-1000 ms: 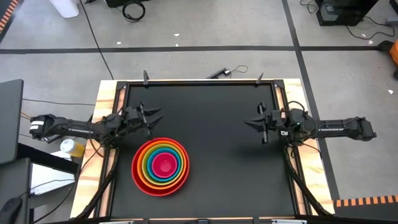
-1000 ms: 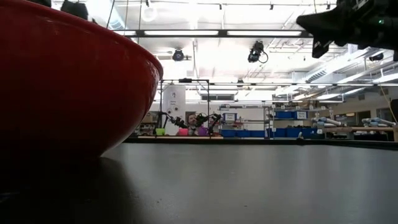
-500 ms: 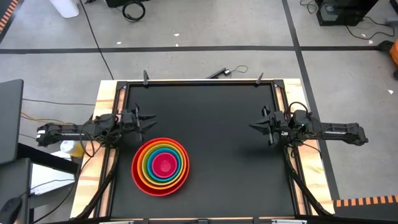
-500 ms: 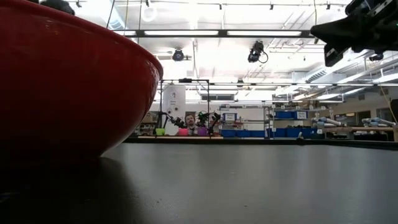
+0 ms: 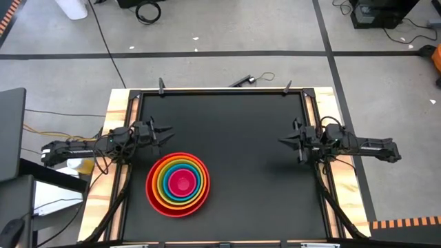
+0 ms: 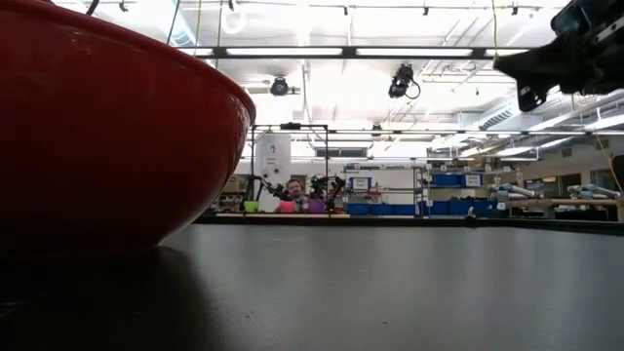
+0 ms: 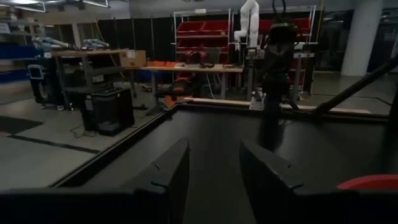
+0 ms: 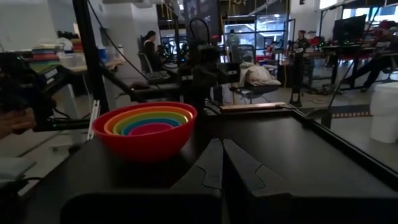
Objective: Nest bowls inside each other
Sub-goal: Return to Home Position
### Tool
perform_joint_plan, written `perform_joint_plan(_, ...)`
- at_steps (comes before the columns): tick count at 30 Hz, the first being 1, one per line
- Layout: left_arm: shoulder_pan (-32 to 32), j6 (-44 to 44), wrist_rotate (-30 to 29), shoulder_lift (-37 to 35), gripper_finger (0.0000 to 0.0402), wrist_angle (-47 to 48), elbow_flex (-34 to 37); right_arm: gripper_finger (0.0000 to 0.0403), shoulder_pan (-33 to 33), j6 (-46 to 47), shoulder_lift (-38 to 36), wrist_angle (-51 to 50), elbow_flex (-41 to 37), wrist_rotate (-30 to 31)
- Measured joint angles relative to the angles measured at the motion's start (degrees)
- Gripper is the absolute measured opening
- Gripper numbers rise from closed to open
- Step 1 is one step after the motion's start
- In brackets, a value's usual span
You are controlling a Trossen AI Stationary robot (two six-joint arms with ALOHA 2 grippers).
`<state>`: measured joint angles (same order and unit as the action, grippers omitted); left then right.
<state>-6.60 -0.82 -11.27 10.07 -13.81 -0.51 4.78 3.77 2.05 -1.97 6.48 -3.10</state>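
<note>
Bowls (image 5: 178,183) nested, untouched; left hand (image 5: 161,130) spread, empty; right hand (image 5: 284,142) pressed together, empty.

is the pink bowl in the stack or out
In: the pink bowl sits at the centre of the nested rings, all within the red bowl.

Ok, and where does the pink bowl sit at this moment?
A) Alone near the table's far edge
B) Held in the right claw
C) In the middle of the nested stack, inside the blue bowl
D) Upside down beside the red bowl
C: the high view shows the pink bowl at the centre of the concentric rings, inside the blue bowl, while the left claw and the right claw hold nothing.
</note>
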Motion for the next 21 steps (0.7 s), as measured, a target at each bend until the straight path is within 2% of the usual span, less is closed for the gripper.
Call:
perform_joint_plan(9, 0.01, 0.22, 0.00, 0.00, 0.0142, -0.08, 0.04, 0.0009, 0.00, 1.72, 0.02, 6.89, -5.94, 0.51)
perform_joint_plan(21, 0.01, 1.79, 0.00, 0.04, 0.0142, 0.74, 0.07, 0.0009, 0.00, 2.51, 0.15, 7.08, -6.12, 0.51)
